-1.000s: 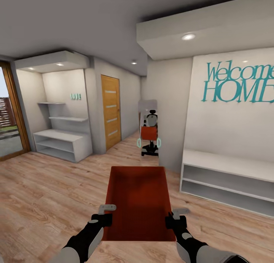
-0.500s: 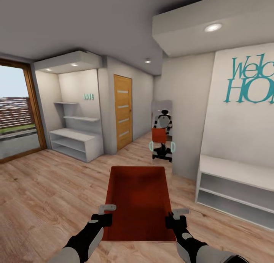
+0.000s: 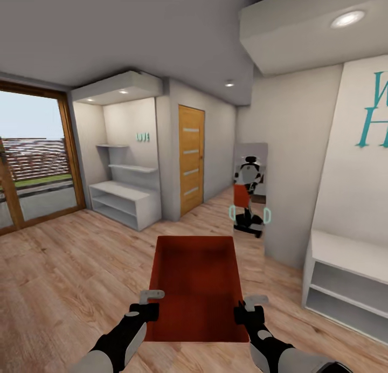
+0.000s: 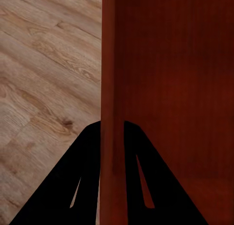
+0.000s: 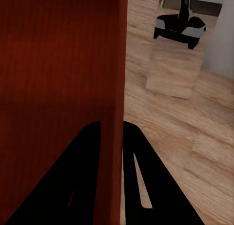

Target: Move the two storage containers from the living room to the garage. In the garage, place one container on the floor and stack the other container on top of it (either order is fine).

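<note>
The orange-red storage container [image 3: 195, 287] is carried in front of the robot, level and with its open top up, above the light wood-plank floor [image 3: 64, 276] of the room. Its long walls run away from the robot, and its inside is bare.

The left end effector [image 3: 152, 303] grips the container's left long wall near the robot's end; in the left wrist view the two dark fingers [image 4: 73, 186] sit either side of that thin wall [image 4: 108, 88], one inside the bin and one outside, closed down on it. The right end effector [image 3: 249, 307] does the same on the right long wall: the right wrist view shows its fingers [image 5: 146, 186] straddling the wall [image 5: 119, 64] and pinched onto it. So both arms share the one container between them.

Ahead stands a tall mirror [image 3: 250, 192] leaning by a grey wall; in it the robot's reflection shows with an orange-red shape in front of it, probably this same container, though it is too small to be sure. Left of the mirror is a wooden door [image 3: 191, 160] with pale horizontal strips. Further left, a white shelf unit [image 3: 125, 200] sits in a lit alcove, and at the far left a wood-framed glass door [image 3: 37, 163] looks outdoors. On the right, a low white bench shelf [image 3: 345, 281] stands under teal wall lettering [image 3: 374, 114].
</note>
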You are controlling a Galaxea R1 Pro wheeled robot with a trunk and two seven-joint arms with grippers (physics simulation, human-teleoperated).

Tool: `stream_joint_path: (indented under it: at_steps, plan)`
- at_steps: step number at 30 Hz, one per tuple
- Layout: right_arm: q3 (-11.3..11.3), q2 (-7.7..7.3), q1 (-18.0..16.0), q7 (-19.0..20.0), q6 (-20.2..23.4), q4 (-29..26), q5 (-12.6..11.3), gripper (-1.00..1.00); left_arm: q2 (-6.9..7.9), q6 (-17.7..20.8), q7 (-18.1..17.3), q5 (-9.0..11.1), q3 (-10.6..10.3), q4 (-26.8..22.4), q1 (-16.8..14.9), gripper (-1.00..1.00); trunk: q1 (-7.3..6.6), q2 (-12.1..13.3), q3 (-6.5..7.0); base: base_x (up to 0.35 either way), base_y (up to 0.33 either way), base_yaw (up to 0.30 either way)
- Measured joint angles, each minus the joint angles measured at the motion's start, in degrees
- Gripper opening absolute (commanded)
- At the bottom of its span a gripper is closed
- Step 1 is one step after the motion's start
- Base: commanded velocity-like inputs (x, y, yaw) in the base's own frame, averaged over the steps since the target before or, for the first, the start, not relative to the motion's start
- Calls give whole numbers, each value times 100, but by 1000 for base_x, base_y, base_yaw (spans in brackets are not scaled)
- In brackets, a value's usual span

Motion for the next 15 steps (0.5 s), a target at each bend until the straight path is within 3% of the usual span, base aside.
stream_joint_path:
  at_steps: [15]
  plan:
    - [-3, 0, 0, -1, -2, -2, 2, -100, 0, 0, 0, 1, -1, -4, 0, -100, 0, 0, 0, 322, 0, 6]
